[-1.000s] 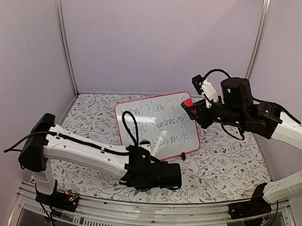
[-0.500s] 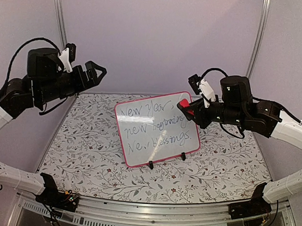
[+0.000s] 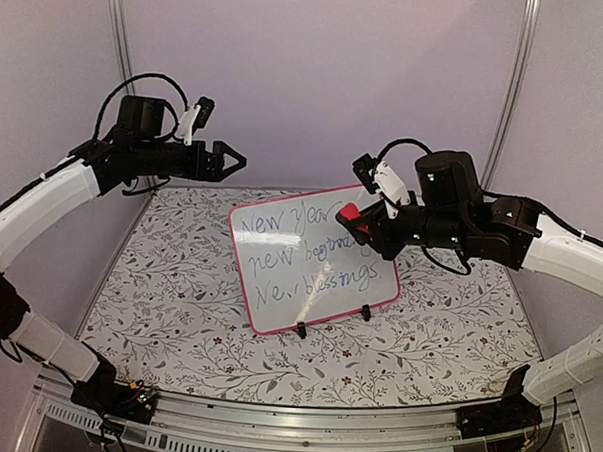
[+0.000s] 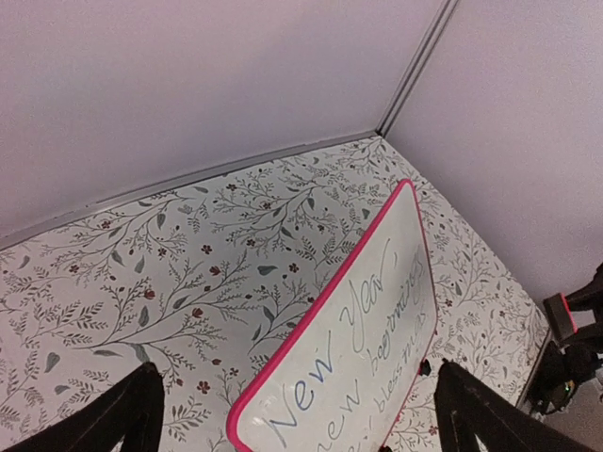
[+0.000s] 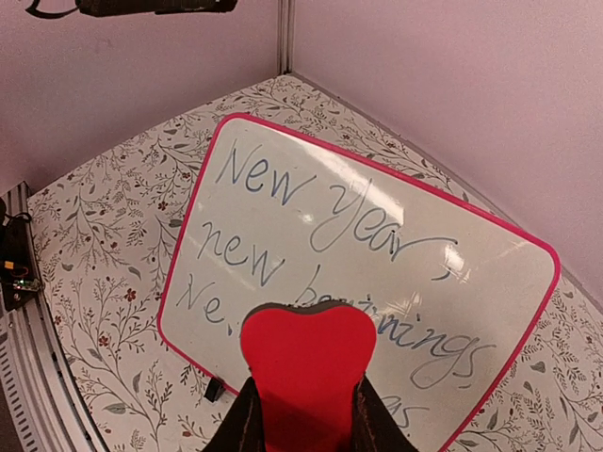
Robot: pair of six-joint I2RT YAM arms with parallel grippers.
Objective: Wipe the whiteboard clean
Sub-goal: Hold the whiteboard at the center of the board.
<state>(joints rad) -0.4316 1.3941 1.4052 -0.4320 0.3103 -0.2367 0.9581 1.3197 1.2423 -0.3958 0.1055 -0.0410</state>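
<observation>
The whiteboard (image 3: 314, 277) is standing propped at a tilt on two small black clip feet (image 3: 301, 330) near the middle of the flower-patterned table (image 3: 447, 332), with its written face turned toward the arms. The right gripper (image 3: 356, 220) is hovering by the top corner of the board nearest to it, its jaws clamped on a red eraser (image 5: 306, 367). Whether the eraser is touching the surface cannot be told. The left gripper (image 3: 232, 161) is hanging high over the far left of the table, its fingers spread wide and holding nothing.

The board is reading, in dark handwriting, "New Year, new beginnings, New blessings." No brand or label is showing.

Thin, stiff and glossy, the board is probably light. Resting only on those feet, it is likely to slide or tip under a firm wipe. The pink-red rim along the top or side edge is looking like the safest place to brace it, well clear of the ink.
</observation>
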